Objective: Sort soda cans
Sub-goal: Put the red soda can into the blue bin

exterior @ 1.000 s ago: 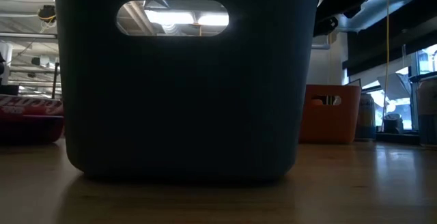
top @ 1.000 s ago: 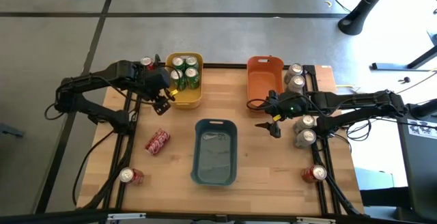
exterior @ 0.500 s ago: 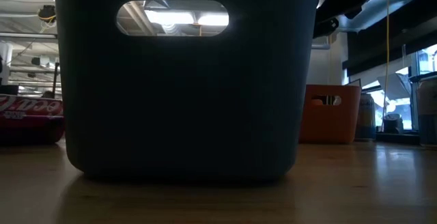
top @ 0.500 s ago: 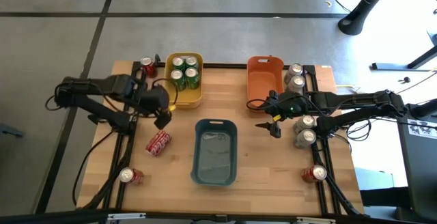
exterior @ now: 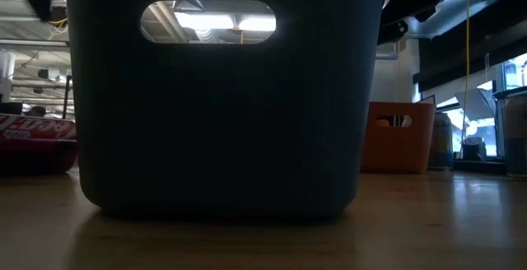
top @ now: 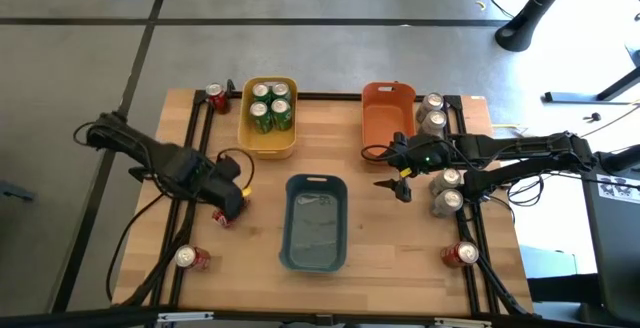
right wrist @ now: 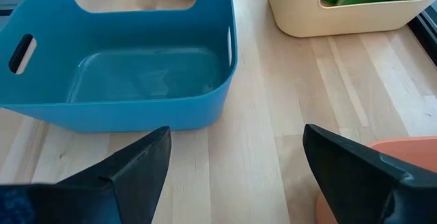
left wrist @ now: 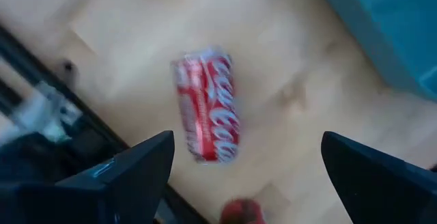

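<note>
Now, status by item:
Left hand (top: pixel 228 200): moved within the last second from the yellow bin (top: pixel 270 143) down over the lying red can (left wrist: pixel 207 108); fingers (left wrist: pixel 130 176) are seen spread wide to either side of it, nothing held.
Meaning for task: the green cans (top: pixel 270 105), four in the yellow bin, are judged done; a red can is judged next for pickup.
Right hand (top: pixel 402 174): unmoved, held between the orange bin (top: pixel 386 118) and the blue bin (top: pixel 315 223); fingers apart, empty.
Remaining cans: red ones at the desk's (top: pixel 390 233) far-left corner (top: pixel 215 96), near-left edge (top: pixel 190 258) and near-right edge (top: pixel 461 255); four silver-grey cans (top: pixel 440 153) along the right edge.
Hidden: from above, the lying can is partly covered by the left hand.
Obstructed: the low view is filled by the blue bin; only a red can's end is made out at its left.
Unclear: the left wrist view is blurred; the fingers are not yet touching the can.
</note>
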Robot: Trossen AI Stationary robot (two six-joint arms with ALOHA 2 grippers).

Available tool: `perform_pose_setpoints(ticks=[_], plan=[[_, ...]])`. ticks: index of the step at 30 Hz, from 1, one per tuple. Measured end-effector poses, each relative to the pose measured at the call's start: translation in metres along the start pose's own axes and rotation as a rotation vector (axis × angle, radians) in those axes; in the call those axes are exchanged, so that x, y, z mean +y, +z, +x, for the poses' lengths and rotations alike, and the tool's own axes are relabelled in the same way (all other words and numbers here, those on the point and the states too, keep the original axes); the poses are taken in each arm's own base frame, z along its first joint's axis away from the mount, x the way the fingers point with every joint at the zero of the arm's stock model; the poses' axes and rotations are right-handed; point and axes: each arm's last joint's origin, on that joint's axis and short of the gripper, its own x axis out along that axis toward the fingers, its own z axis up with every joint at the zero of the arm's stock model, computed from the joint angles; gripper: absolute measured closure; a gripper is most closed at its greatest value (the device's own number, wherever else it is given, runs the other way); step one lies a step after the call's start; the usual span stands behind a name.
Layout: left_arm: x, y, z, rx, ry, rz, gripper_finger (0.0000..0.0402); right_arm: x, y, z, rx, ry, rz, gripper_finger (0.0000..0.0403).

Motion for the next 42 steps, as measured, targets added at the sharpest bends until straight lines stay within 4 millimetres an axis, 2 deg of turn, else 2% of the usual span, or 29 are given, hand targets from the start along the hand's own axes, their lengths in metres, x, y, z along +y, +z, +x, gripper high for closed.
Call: perform_pose_setpoints(ticks=[4,8,14,22,28,38,42], plan=[[-0.008,-0.013,0.030,0.043,-0.041,-0.016,0.0046,0.000,0.000,0.000,-0.002,0.000,0.000,0.0072],[-0.002,-0.021,0.057,0.074,0.021,-0.039,0.0046,0.000,0.001,0.000,-0.007,0.000,-0.004,0.0072],[0.009,-0.028,0.082,0.091,0.106,-0.050,0.0046,0.000,0.001,0.000,-0.013,0.001,-0.008,0.0072],[0.014,-0.036,0.114,0.098,0.083,-0.034,0.0046,0.000,0.001,0.000,-0.012,0.001,-0.011,0.0072],[0.024,-0.042,0.135,0.108,0.105,-0.063,0.0046,0.000,0.001,0.000,-0.012,0.001,-0.011,0.0072],[0.032,-0.054,0.163,0.121,0.048,-0.051,0.0048,0.000,0.004,0.000,-0.038,0.002,-0.010,0.0072],[0.033,-0.055,0.164,0.125,0.055,-0.040,0.0081,0.000,0.006,0.000,-0.062,0.003,-0.007,0.0072]])
